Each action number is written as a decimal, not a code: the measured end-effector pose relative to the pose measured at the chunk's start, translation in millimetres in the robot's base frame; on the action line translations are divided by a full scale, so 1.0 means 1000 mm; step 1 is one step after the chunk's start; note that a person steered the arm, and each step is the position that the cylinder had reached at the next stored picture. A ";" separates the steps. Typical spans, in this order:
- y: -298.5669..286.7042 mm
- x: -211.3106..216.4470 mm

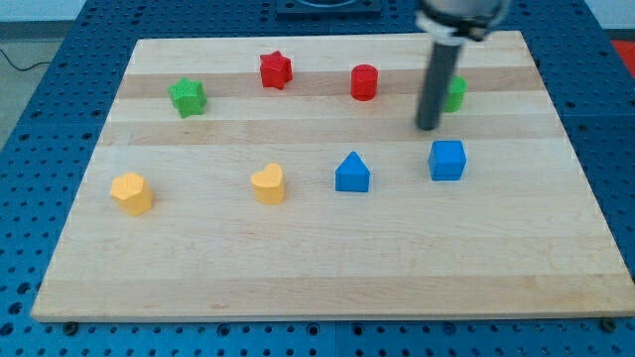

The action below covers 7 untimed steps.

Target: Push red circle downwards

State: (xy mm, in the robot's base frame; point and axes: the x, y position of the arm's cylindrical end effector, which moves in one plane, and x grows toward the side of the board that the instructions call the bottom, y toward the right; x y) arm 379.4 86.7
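The red circle stands near the view's top, right of centre, on the wooden board. My tip is to the right of the red circle and a little lower, apart from it. The rod rises from the tip to the view's top. A green block is partly hidden behind the rod, just right of it. A blue cube lies just below and right of my tip.
A red star lies left of the red circle. A green star is at the upper left. A blue triangular block sits at centre. A yellow heart and a yellow block lie to the left.
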 end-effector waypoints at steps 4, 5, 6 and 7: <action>-0.095 -0.090; -0.076 -0.108; -0.036 -0.100; -0.011 -0.066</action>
State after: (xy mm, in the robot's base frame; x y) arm 313.0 75.9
